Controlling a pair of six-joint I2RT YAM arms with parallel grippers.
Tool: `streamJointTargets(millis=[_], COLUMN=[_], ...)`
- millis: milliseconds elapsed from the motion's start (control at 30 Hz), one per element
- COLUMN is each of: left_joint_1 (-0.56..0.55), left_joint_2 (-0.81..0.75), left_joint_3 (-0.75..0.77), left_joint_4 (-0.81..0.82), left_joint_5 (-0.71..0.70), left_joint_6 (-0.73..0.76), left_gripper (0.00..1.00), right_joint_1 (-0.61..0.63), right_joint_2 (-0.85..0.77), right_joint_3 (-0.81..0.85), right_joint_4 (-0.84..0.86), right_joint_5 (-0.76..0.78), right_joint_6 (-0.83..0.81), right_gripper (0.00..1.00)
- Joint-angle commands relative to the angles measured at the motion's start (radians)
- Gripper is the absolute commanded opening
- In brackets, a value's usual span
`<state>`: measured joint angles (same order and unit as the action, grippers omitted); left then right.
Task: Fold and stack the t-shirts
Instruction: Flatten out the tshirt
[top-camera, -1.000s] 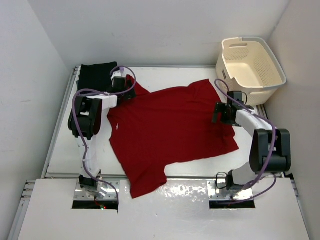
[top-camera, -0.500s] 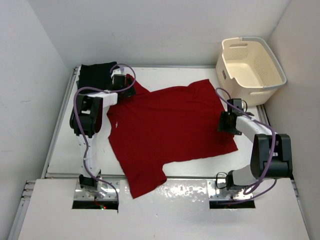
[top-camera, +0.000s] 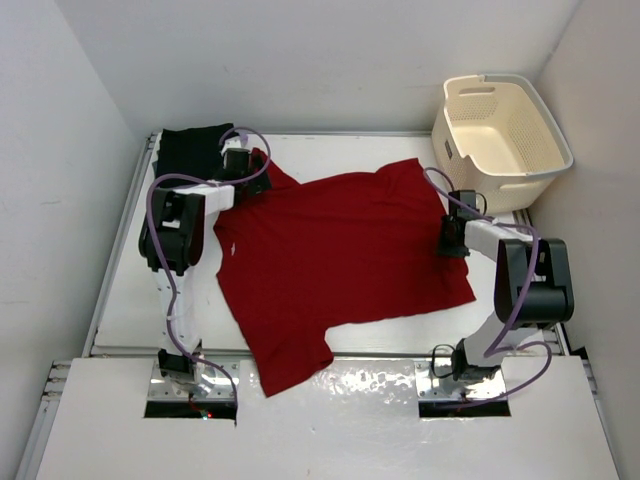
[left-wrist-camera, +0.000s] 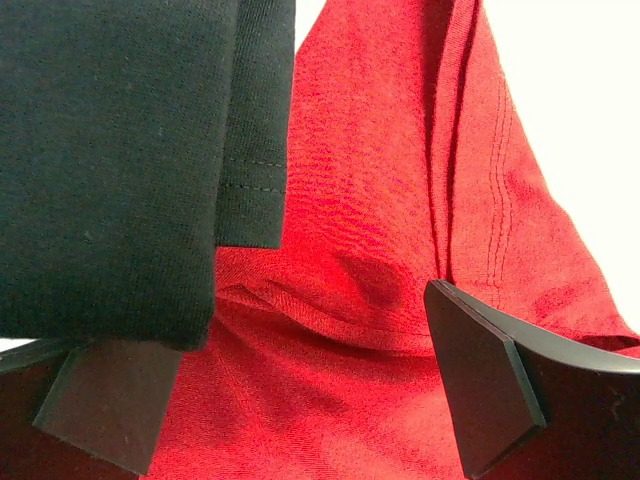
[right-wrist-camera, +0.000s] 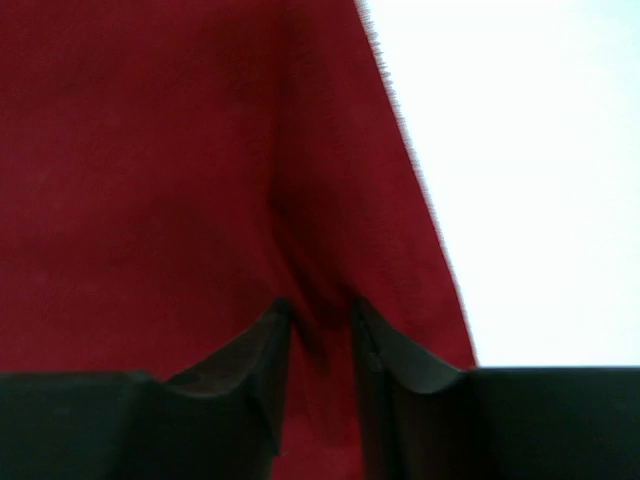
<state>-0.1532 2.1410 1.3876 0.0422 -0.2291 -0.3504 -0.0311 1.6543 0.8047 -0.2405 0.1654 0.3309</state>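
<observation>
The right gripper had lowered at the right edge of the red t-shirt, its forearm drawn in and the elbow folded upright, and its jaws had narrowed to pinch a raised ridge of red cloth. The left gripper had not moved: reached to the far left, jaws spread wide over the shirt's far-left corner, beside the folded black t-shirt. The red shirt lay flat across the table.
</observation>
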Motion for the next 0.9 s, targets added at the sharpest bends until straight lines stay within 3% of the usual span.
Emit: streamJointTargets(millis=[0,100,133,167,300,433,667,800,867], left_joint_1=[0.04,0.04,0.043,0.043,0.047,0.049,0.05,0.052,0.052], left_joint_2=[0.014,0.019,0.017,0.019,0.019,0.026,0.025,0.023,0.023], left_joint_3=[-0.01,-0.009,-0.01,-0.009,-0.009,-0.004,-0.005,-0.009,-0.007], left_joint_4=[-0.004,-0.004,-0.004,-0.004,-0.002,-0.004,-0.007,-0.007,-0.007], left_joint_5=[0.011,0.013,0.014,0.014,0.02,0.024,0.03,0.034,0.037], left_joint_6=[-0.019,-0.022,-0.024,-0.025,-0.027,-0.029,-0.029,-0.029,-0.029], left_gripper=[1.0,1.0,1.0,1.0,0.99,1.0,1.0,1.0,1.0], right_joint_1=[-0.003,0.005,0.007,0.007,0.007,0.008,0.061,0.103,0.135], right_joint_2=[-0.048,-0.12,-0.146,-0.152,-0.156,-0.125,0.01,0.038,0.036], right_joint_3=[0.033,0.014,0.007,0.008,0.03,0.027,0.073,0.091,0.096], right_joint_4=[0.036,0.027,0.023,0.0,-0.051,-0.014,0.029,0.03,0.024], right_joint_5=[0.112,0.192,0.235,0.255,0.333,0.112,-0.022,-0.024,0.024], right_joint_6=[0.023,0.019,0.016,0.016,0.008,-0.036,-0.043,-0.044,-0.039], right_gripper=[0.26,0.2,0.02,0.0,0.0,0.01,0.05,0.07,0.12])
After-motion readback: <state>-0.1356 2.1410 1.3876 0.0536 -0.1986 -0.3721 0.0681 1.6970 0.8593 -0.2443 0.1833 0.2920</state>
